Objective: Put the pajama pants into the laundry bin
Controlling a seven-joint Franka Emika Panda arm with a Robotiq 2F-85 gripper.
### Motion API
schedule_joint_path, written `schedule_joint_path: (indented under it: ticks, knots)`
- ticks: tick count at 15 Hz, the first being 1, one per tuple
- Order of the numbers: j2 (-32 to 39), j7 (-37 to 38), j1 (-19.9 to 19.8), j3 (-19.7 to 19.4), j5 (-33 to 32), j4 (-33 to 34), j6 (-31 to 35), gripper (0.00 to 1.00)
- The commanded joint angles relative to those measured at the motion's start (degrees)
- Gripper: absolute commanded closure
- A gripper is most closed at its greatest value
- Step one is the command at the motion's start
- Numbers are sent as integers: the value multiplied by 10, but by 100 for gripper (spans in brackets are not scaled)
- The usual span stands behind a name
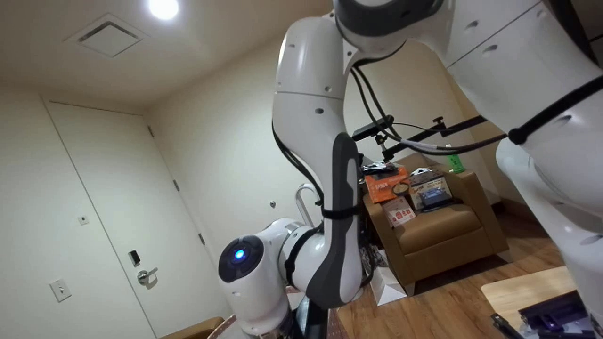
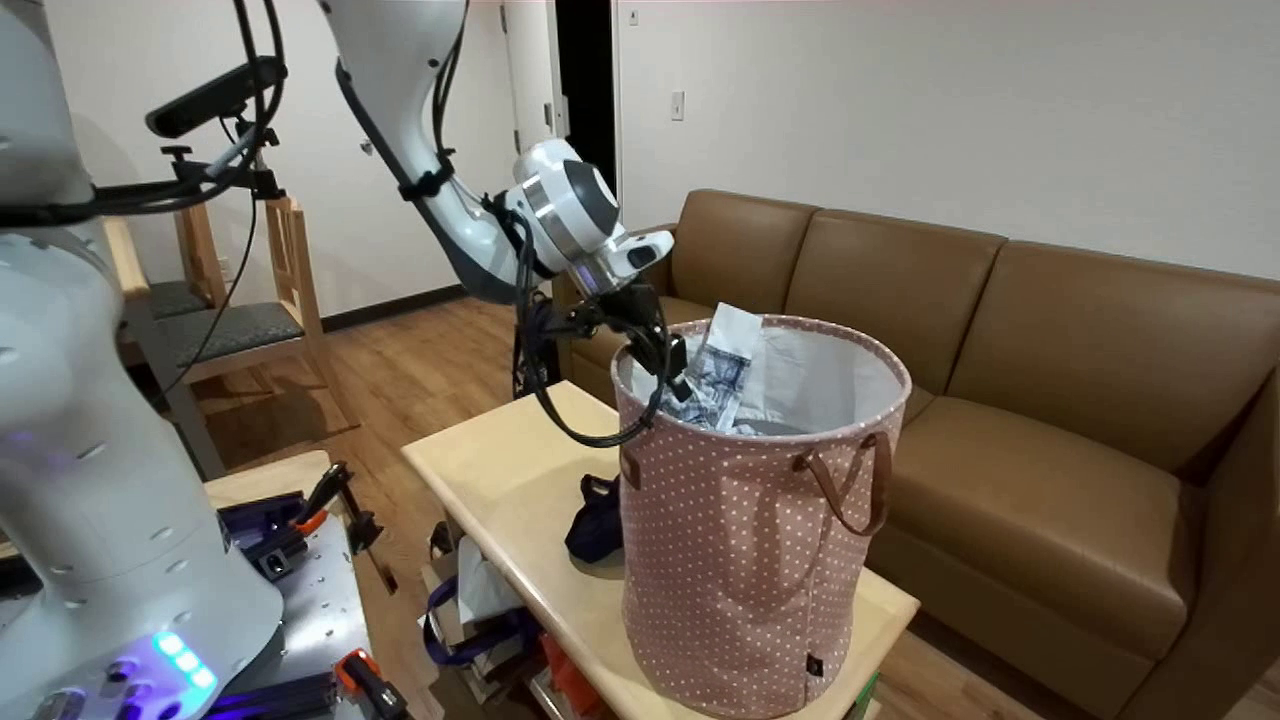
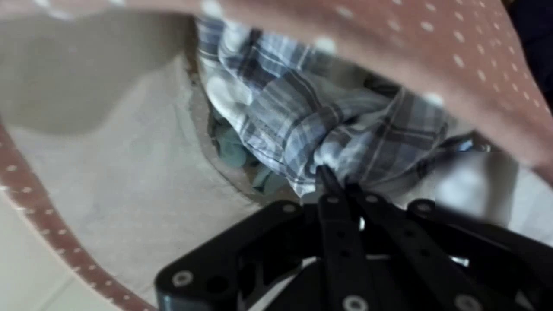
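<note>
The laundry bin is a tall pink, white-dotted fabric tub with a pale lining and brown handles. My gripper is over its opening, pointing down inside the near rim, with its fingers pressed together. The pajama pants, plaid in grey-blue and white, are bunched at the fingertips, and the gripper is shut on them. In an exterior view the pants lie within the bin's mouth, a white piece rising above the rim. Their lower part is hidden by the bin wall.
Green cloth lies deeper in the bin. The bin stands on a light wooden table, beside a dark bundle. A brown sofa is behind it. A cable loop from the arm hangs across the bin's rim.
</note>
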Motion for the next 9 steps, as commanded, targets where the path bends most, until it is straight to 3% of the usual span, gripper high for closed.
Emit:
schedule_joint_path:
  ticks: [1,3,4,5,7,9]
  knots:
    - [89,-118,-18,21,67,87,91,99]
    - [131,-205,-31,37,128,119,133,99]
    - [140,-243,-52,58,148,125,150,72]
    - [144,-285,-70,79,177,125,166,71]
    - [133,-363,-138,147,225,103,193,60]
    - [100,-444,-214,240,287,62,180,47]
